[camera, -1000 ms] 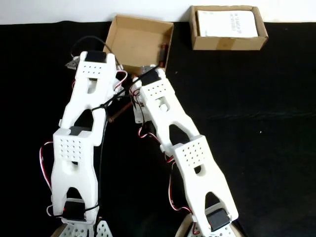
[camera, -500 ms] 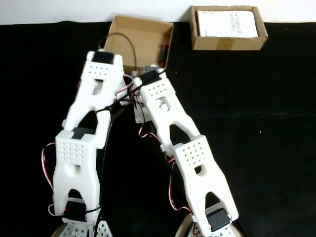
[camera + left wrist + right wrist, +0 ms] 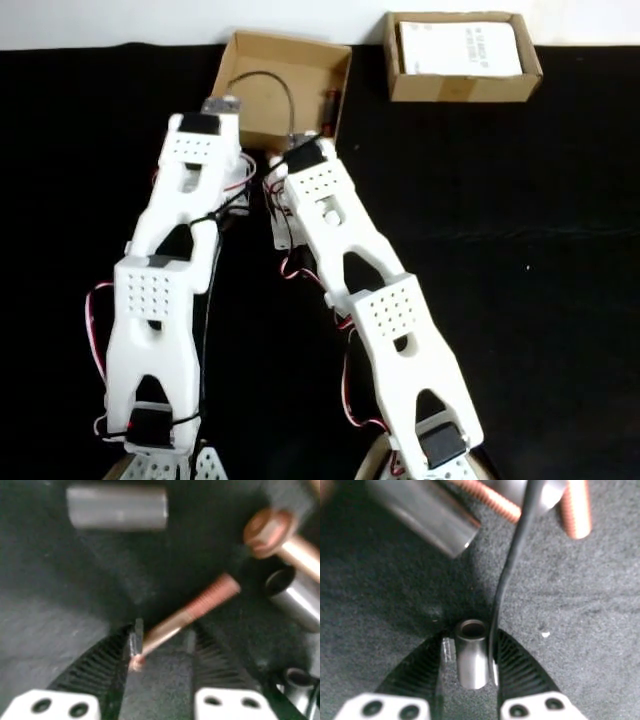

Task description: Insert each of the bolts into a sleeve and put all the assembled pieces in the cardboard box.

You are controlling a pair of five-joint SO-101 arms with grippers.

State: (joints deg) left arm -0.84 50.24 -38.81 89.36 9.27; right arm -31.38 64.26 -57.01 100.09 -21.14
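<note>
L arm (image 3: 170, 260) shifted; L claw (image 3: 162, 635) now open around copper bolt (image 3: 187, 614) end, R claw (image 3: 472, 641) clamps sleeve (image 3: 471, 655), bore outward. Not yet ready to mate.

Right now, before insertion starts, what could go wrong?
1. The copper bolt lies slanted between the left gripper's open fingers, not yet gripped; it may pivot or slip out.
2. A black cable runs right beside the steel sleeve in the right gripper; it could snag or tip the sleeve.
</note>
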